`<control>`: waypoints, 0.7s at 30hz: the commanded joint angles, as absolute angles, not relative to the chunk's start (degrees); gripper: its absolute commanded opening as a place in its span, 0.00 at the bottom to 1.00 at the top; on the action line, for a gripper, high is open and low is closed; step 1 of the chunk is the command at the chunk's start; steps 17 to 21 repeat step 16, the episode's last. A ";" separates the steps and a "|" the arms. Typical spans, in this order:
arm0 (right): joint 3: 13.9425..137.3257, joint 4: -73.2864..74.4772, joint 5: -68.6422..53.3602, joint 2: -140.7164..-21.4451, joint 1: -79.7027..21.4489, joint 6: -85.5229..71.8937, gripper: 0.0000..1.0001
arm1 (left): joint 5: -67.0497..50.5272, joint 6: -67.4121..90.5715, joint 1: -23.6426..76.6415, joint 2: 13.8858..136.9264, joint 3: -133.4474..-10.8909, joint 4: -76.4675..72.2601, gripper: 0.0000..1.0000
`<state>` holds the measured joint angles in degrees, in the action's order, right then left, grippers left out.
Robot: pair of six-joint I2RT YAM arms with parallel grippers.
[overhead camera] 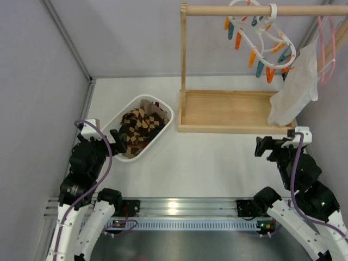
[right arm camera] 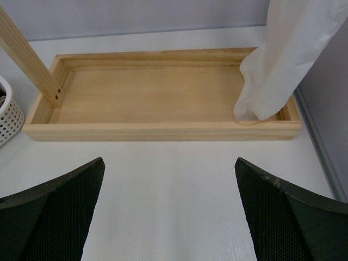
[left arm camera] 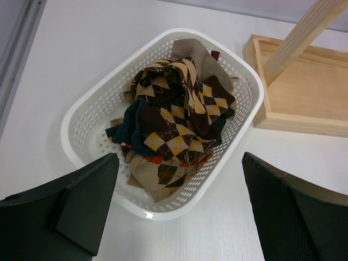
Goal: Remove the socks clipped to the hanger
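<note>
**Sam:** Which step are we on?

**Me:** I think we're at the very end. The white plastic ring hanger (overhead camera: 263, 41) hangs from the round wooden rail (overhead camera: 217, 10) at the back. Its little orange and teal clips (overhead camera: 258, 57) dangle with nothing in them. I can't see a sock on any clip.

**Sam:** So where are the socks?

**Me:** The soft brown, tan and dark blue socks (left arm camera: 174, 119) lie in a heap in the white plastic basket with holes (left arm camera: 87, 125). The basket sits on the table, to the left of the flat wooden tray (right arm camera: 152, 92).

**Sam:** What are your hands doing?

**Me:** My left gripper (left arm camera: 178, 201) is as wide open as it goes, and it holds nothing. It hangs over the near edge of the basket. The heap is just past its fingers, not touching them. My right gripper (right arm camera: 169, 201) is wide open and has nothing in it either. It hangs well above bare table in front of the tray, well apart from the socks and far below the hanger.

**Sam:** What about that big white cloth (right arm camera: 283, 60)?

**Me:** That's not a sock. It hangs down into the right end of the tray, so I leave it.

**Sam:** What's next?

**Me:** I'd take one good look at the clips. If they're all bare, I just need to keep both arms back and stop.
</note>
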<state>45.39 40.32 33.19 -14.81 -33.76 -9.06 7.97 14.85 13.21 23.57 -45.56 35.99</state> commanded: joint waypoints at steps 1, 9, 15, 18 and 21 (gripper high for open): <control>45.44 39.64 33.84 -15.56 -34.54 -8.88 0.99 | 9.57 14.15 12.92 22.85 -45.18 32.61 0.98; 45.62 39.81 34.10 -16.61 -34.54 -8.96 0.99 | 9.49 14.24 12.92 21.97 -45.00 32.61 0.98; 45.26 39.82 36.04 -16.88 -34.63 -9.75 0.99 | 10.54 14.50 12.92 22.32 -44.82 32.61 0.98; 45.26 39.81 35.95 -17.05 -34.54 -9.67 0.99 | 10.81 14.59 12.92 22.24 -44.74 32.61 0.99; 45.26 39.81 35.95 -17.05 -34.54 -9.67 0.99 | 10.81 14.59 12.92 22.24 -44.74 32.61 0.99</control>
